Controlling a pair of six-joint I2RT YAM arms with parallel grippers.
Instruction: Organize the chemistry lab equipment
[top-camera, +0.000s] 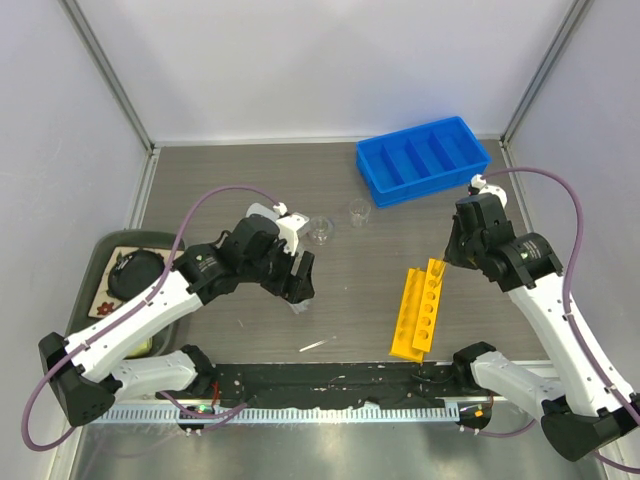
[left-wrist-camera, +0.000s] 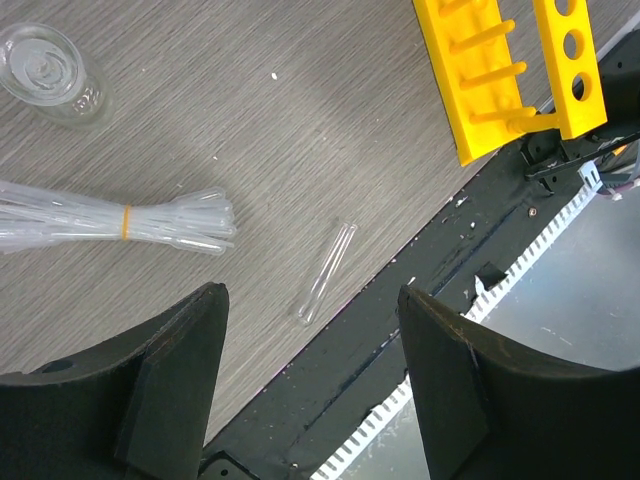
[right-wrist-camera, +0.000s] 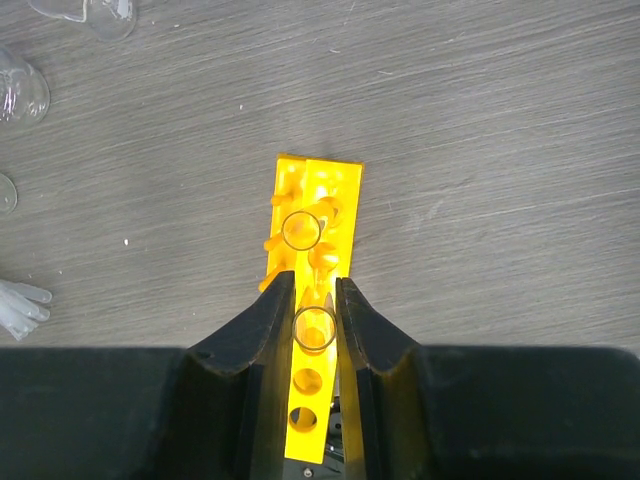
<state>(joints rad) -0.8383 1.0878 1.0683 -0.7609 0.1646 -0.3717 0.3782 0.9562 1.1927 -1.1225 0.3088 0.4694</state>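
Spread wide and holding nothing, the left gripper hovers well above the table. One loose clear tube lies flat just past its fingertips, beside the black front strip, at about 6 o'clock in the overhead view. At 10 o'clock from that tube lies a pipette bundle tied with a yellow band and not put away.

The right gripper pinches a clear tube above the yellow rack, which sits at roughly 4 o'clock on the table. Two clear rings there look like tube mouths, so I judge that one tube is already racked and the other is in the right gripper.

Farther out, near the middle toward 12 o'clock, a small beaker and a second beaker stand loose on the wood. Farthest away, at 1 o'clock, the blue bin shows nothing in its compartments.

My reading is that the job is at an early stage. The loose tube, the bundle and the glassware all remain to be placed.
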